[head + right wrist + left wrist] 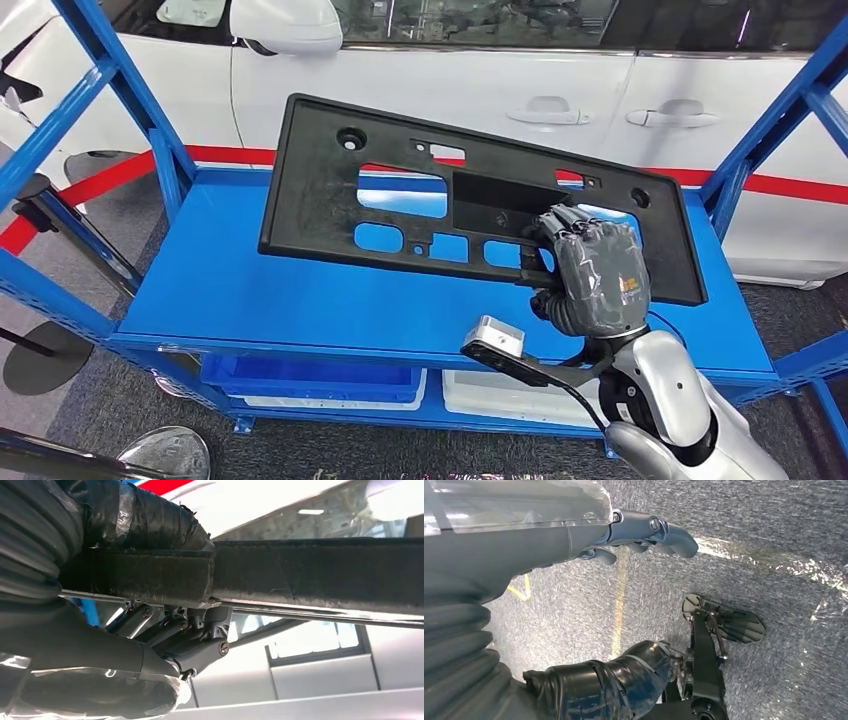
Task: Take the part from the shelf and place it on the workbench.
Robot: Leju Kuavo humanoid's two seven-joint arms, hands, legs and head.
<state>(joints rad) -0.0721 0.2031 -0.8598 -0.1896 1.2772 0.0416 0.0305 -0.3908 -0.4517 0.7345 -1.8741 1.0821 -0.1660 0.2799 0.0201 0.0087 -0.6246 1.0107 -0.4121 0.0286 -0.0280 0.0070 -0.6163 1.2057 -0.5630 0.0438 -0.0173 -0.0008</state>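
A wide black plastic panel (320,190) with several cut-outs is tilted up above the blue shelf top (230,290), its far edge raised. My right hand (592,272) grips the panel's near edge toward its right end, fingers hooked through a cut-out. In the right wrist view the panel's edge (310,570) runs across the picture, clamped between the thumb (150,515) and the fingers (200,635). My left hand (574,540) hangs over the grey floor, fingers apart and holding nothing.
Blue frame posts (130,90) rise at both sides of the shelf. A white car (560,90) stands close behind it. Blue and white bins (330,385) sit on the lower shelf. A black stand (709,645) rests on the floor under my left hand.
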